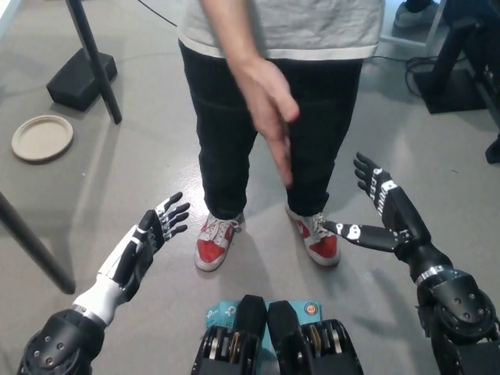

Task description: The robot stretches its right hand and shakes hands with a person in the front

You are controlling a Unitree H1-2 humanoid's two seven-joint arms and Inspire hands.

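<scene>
Reaching toward 11 o'clock, black right hand [380,205] spread to receive person's flat outstretched hand [271,109] | apart, not clasped | white-sleeved left hand [158,225] idle, spread, 8 o'clock

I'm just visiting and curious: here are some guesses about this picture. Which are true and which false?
1. The robot's right hand is already clasping the person's hand. False: the two are apart, with a clear gap between them.
2. The person's hand is extended with fingers pointing downward. True.
3. The robot's left hand holds a cup. False: it holds nothing, its fingers spread, at the lower left.
4. The person wears red and white shoes. True.
5. A round plate lies on the floor at the left. True.
6. The robot's right hand is closed in a fist. False: its fingers are open and apart.
</scene>
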